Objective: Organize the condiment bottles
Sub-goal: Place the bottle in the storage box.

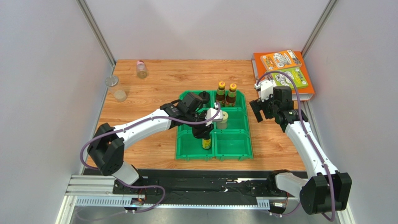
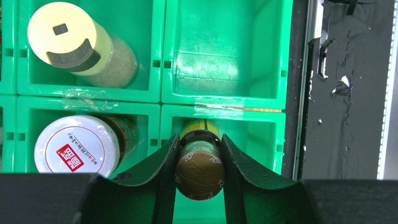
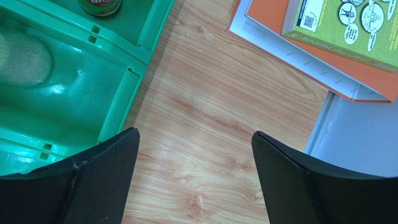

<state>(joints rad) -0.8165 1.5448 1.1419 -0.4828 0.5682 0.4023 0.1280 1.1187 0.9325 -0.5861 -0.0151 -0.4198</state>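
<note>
My left gripper [image 1: 204, 132] is opening around the brown cap of a dark bottle with a yellow label [image 1: 206, 142], upright in the front left compartment of the green bin [image 1: 233, 156]. In the left wrist view the fingers [image 2: 200, 136] straddle that cap [image 2: 200, 172]. Beside it stand a white-lidded jar [image 2: 77, 145] and a pale-capped jar [image 2: 70, 39]. Two amber bottles [image 1: 226, 93] stand in the back right compartment and a black-capped one [image 1: 203, 97] in the back left. My right gripper [image 1: 267, 112] is open and empty over the bare wood right of the bin [image 3: 194, 140].
A pink-capped bottle [image 1: 141, 69] and a clear silver-capped jar [image 1: 116, 88] stand on the table at the back left. Orange and green books [image 1: 282, 70] lie at the back right, also in the right wrist view [image 3: 336, 28]. The front right bin compartment [image 2: 224, 56] holds nothing.
</note>
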